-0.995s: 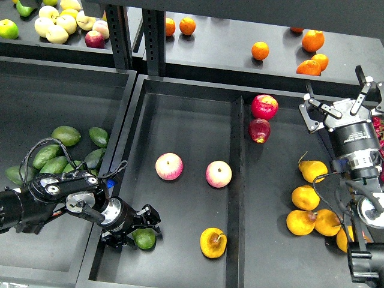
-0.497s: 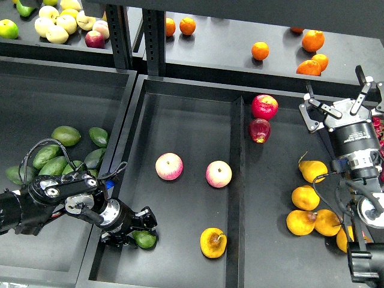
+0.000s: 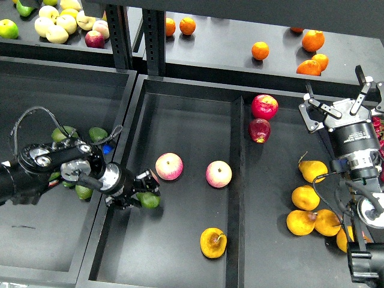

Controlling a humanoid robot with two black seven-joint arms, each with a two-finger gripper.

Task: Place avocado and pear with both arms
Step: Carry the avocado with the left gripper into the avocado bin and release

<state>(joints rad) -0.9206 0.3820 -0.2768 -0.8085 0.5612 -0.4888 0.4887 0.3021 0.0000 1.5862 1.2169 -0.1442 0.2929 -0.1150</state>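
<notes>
One fruit is in hand: the left claw [image 3: 143, 193] is closed around the avocado [image 3: 149, 200], low over the middle tray [image 3: 180, 108], just beside a pink apple [image 3: 169, 166]. It seems lifted off the surface, though that is hard to judge. The bruised pear [image 3: 213, 242] lies near the tray's front. The right claw [image 3: 342, 96] hangs spread and empty, well apart. Next, I judge, the left arm must carry the avocado to the others in the left tray.
</notes>
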